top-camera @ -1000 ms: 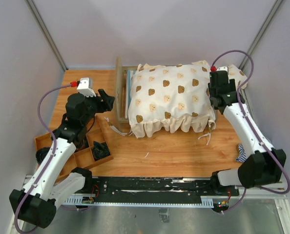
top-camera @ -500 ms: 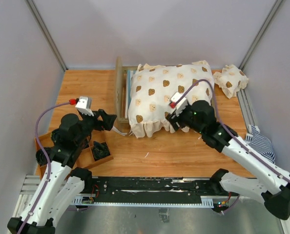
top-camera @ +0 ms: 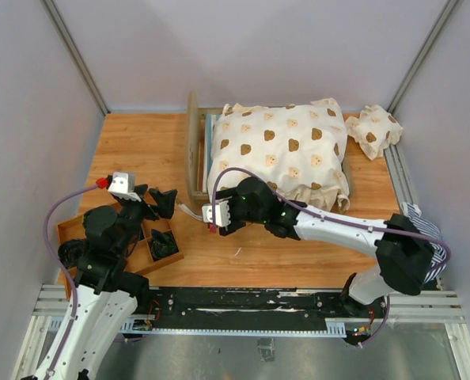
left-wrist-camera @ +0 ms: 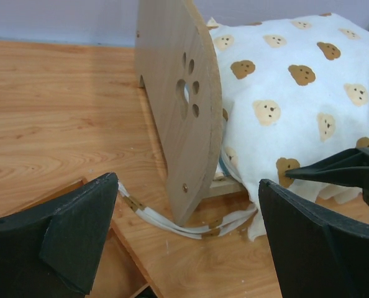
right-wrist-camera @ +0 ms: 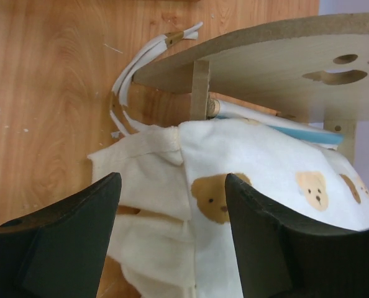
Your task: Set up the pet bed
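**A:** Top external view: the pet bed (top-camera: 193, 150) stands by the far edge of the worktop, about midway along it. Its headboard is turned toward the left edge, and the bear-print cover (top-camera: 274, 150) is heaped over the rest.

**B:** How would it handle?

**A:** My guess is thin plywood, light and stiff, so a push could slide or tip it. I'd take it by the headboard's edge or a side rail. The cloth is soft and would only pull away.

**B:** And the grippers?

**A:** The left gripper (top-camera: 156, 199) hangs spread and empty, off the headboard toward the near-left corner. The right gripper (right-wrist-camera: 172, 183) is spread too and holds nothing, at the cover's near-left corner just beside the headboard.

**B:** What can't you see?

**A:** The footboard and nearly all of the mattress (right-wrist-camera: 309, 133) are under the cover; only a blue edge shows. I cannot tell whether the ties (left-wrist-camera: 172, 223) trailing under the headboard are fastened to anything. From above, the wrist hides the right fingers.
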Controlling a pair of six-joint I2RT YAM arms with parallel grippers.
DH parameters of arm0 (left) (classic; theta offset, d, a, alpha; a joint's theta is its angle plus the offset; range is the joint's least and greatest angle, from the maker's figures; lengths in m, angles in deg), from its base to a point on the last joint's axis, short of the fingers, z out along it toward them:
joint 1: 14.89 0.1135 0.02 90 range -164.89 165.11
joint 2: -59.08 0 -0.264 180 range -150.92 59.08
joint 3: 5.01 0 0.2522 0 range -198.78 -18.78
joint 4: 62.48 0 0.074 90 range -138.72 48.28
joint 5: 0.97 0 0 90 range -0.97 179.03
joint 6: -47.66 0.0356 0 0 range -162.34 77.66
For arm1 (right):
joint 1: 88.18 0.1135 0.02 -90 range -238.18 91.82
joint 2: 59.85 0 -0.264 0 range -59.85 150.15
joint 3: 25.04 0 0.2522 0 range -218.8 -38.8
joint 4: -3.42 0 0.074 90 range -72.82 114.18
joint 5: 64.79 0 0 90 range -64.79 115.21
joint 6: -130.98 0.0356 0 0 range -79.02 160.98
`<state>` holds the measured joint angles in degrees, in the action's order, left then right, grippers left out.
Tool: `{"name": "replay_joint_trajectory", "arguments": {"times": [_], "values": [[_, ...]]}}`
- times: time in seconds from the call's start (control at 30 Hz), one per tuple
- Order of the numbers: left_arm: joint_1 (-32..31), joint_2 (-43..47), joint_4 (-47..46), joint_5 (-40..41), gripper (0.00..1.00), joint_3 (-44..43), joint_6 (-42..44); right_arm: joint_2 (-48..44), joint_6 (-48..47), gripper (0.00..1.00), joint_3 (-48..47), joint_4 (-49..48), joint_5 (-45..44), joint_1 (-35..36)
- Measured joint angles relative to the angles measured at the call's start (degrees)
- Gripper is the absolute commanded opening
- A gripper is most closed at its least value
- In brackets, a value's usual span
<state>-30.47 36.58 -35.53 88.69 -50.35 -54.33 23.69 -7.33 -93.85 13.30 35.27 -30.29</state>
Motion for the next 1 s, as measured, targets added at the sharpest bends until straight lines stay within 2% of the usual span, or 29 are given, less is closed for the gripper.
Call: {"name": "replay_joint_trajectory", "arguments": {"times": [0.17, 0.23, 0.33, 0.4, 0.67, 1.0], "values": [[0.00, 1.92, 0.07, 2.38, 0.99, 0.00, 0.31, 6.16, -7.17, 0.53, -3.78, -0.70, -1.29, -0.02], [0.00, 1.73, 0.15, 2.93, 0.98, -0.02, 0.39, 7.69, -8.92, 0.41, -4.74, -0.92, -1.86, -0.02], [0.00, 1.40, 0.20, 3.08, 0.96, -0.02, 0.44, 8.50, -10.82, 0.14, -5.01, -0.98, -2.82, -0.04], [0.00, 1.18, 0.20, 3.06, 0.93, 0.00, 0.39, 8.98, -11.54, 0.02, -5.55, -1.01, -3.50, -0.04], [0.00, -1.90, 0.22, 1.22, 0.81, -0.39, 0.04, 8.15, -5.84, 0.00, -8.70, -0.87, -2.36, -2.21], [0.00, -9.64, -1.29, -10.82, 0.64, -1.97, 1.66, 3.78, 11.56, 0.00, -11.43, -3.23, 11.85, -15.76]]}}
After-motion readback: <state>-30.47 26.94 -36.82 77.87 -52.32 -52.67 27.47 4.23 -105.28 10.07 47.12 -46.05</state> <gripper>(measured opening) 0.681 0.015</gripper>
